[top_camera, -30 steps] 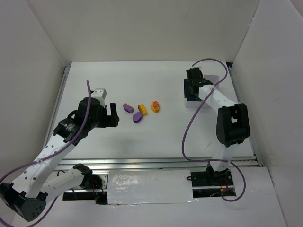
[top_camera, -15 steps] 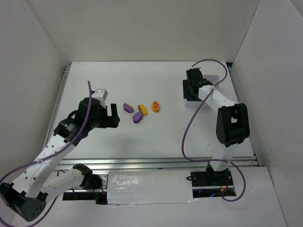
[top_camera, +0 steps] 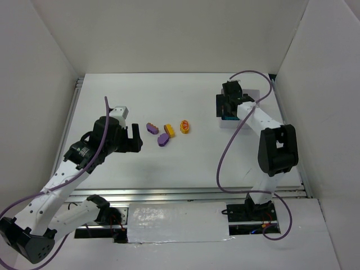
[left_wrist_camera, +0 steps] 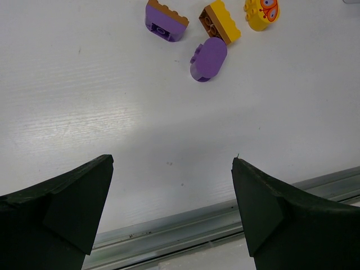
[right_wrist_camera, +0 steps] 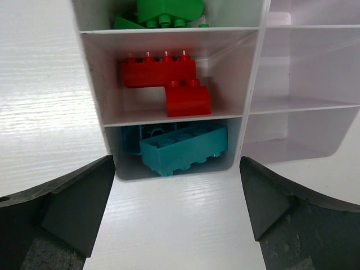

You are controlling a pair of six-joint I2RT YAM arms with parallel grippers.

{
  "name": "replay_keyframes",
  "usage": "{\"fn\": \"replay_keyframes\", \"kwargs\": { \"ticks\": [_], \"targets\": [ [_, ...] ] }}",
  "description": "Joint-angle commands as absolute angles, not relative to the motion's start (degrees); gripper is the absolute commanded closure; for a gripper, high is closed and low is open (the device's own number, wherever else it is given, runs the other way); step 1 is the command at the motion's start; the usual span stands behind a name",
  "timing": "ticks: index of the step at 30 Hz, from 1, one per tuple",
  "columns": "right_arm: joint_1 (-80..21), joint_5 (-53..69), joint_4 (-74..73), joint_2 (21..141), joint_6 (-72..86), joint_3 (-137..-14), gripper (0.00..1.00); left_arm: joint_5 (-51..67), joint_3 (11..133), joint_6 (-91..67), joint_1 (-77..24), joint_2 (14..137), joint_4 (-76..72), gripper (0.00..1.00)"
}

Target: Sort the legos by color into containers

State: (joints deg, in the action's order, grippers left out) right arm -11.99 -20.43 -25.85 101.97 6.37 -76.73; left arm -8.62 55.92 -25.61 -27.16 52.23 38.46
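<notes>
Several legos lie loose mid-table: a purple brick (top_camera: 151,127), a purple oval (top_camera: 163,139), a yellow-orange brick (top_camera: 169,130) and a yellow oval (top_camera: 184,126). The left wrist view shows the same purple brick (left_wrist_camera: 165,21), purple oval (left_wrist_camera: 208,58), yellow-orange brick (left_wrist_camera: 220,21) and yellow oval (left_wrist_camera: 262,12). My left gripper (top_camera: 135,136) (left_wrist_camera: 172,162) is open and empty, left of them. My right gripper (top_camera: 228,108) (right_wrist_camera: 177,169) is open and empty at the tray (top_camera: 232,125) (right_wrist_camera: 247,95). Its left cells hold a cyan brick (right_wrist_camera: 183,149), red bricks (right_wrist_camera: 163,70) and green bricks (right_wrist_camera: 169,11).
The tray's right-hand cells (right_wrist_camera: 304,67) look empty. A metal rail (left_wrist_camera: 185,225) runs along the table's near edge. White walls stand on the left, back and right. A purple cable (top_camera: 225,152) loops beside the right arm.
The right gripper has shifted slightly at the tray. The left arm and the loose legos have not moved.
</notes>
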Motion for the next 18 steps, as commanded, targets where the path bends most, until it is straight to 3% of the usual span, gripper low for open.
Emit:
{"fn": "replay_keyframes", "kwargs": {
  "ticks": [1, 9, 13, 18],
  "targets": [
    [-11.95, -18.55, -24.87, 94.94, 8.17, -77.34, 0.02, -8.61, 55.99, -24.96, -26.89, 51.33, 36.39, 0.0],
    [-13.36, -6.96, -26.19, 82.19, 16.34, -75.16, 0.06, -15.9, 57.22, -29.0, -26.89, 52.82, 39.02, 0.0],
    [-13.53, 5.05, -21.2, 73.14, 21.09, -67.69, 0.0, -14.07, 58.01, -32.16, -26.9, 54.66, 39.02, 0.0],
    [-15.63, 14.23, -18.98, 66.1, 24.78, -62.67, 0.0, -11.43, 56.43, -37.42, -27.07, 59.41, 35.88, 0.0]
  ]
}}
